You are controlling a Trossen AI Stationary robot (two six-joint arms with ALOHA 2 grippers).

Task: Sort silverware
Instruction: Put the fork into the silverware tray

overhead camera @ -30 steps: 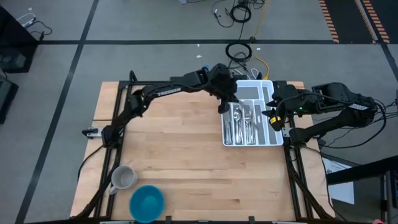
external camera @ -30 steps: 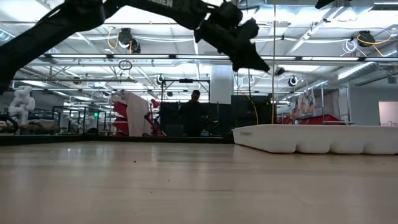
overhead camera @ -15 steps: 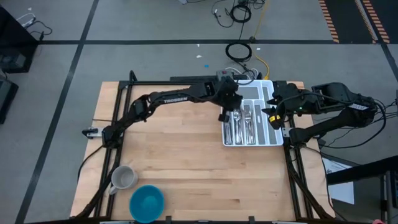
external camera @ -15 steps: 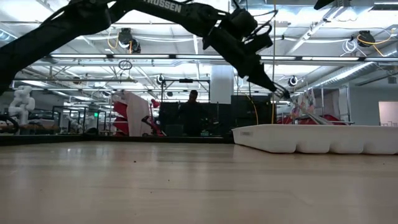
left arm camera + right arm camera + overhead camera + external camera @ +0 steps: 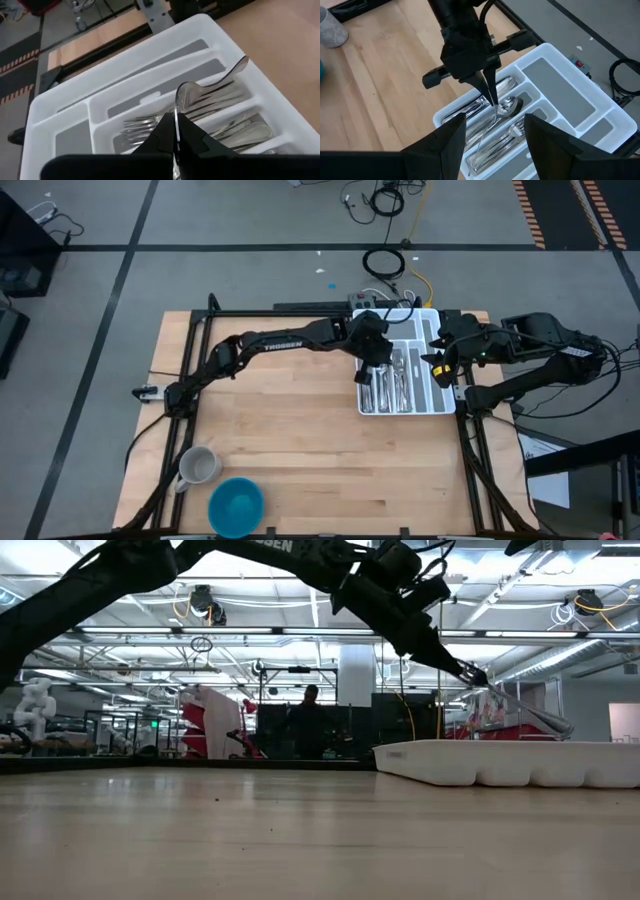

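The white organiser tray [image 5: 442, 411] stands at the table's far right; its side wall [image 5: 500, 765] shows in the low view. Several forks, spoons and knives [image 5: 397, 387] lie in its long compartments [image 5: 227, 107]. My left gripper [image 5: 377, 366] hangs over the tray's left half, shut on a shiny spoon [image 5: 520, 703]. My right gripper [image 5: 495, 150] waits open over the tray's right side, above table level. My left gripper pinches the spoon at the neck beside its bowl [image 5: 506, 106], between both fingertips [image 5: 170, 132], coming from above and slanting toward the table's right. The spoon is lifted clear of the other pieces and slopes down, its handle end [image 5: 558, 724] above the tray rim.
A grey mug [image 5: 198, 466] and a blue bowl [image 5: 236, 506] stand at the table's near left corner. Bare wooden table top [image 5: 290, 430] lies between them and the tray. A person stands in the room far behind the table [image 5: 311, 725].
My left gripper has moved toward the table's near side, over the compartments, and come down a little. The spoon has travelled with it and now shows sloping down over the tray in the low view.
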